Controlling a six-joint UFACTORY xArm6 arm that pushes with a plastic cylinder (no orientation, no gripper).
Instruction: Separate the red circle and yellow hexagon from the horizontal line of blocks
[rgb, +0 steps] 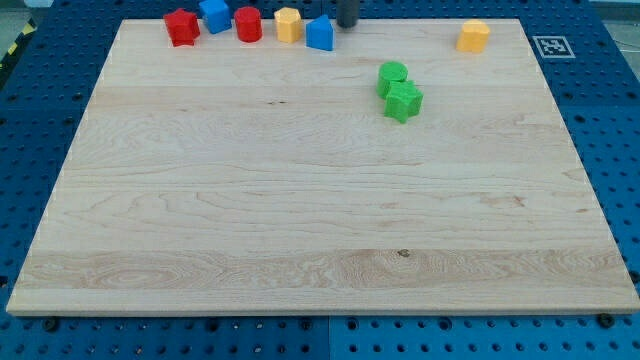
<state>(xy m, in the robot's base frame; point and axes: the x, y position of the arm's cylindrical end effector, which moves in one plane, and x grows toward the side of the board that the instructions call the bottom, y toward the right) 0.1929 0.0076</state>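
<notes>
blocks sat in a row at the top of the wooden board (300, 200).

a black and white square tag (550, 46) had no words to read. my tip (347, 26) was a bare rod holding nothing, just right of the blue block (319, 34). the yellow hexagon (288, 24) and red circle (248, 23) lay left of it, in the row.

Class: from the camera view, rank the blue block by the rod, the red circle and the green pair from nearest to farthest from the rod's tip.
From my tip:
1. Blue block, just to its left.
2. Green pair, below and right.
3. Red circle, farther left along the row.
</notes>
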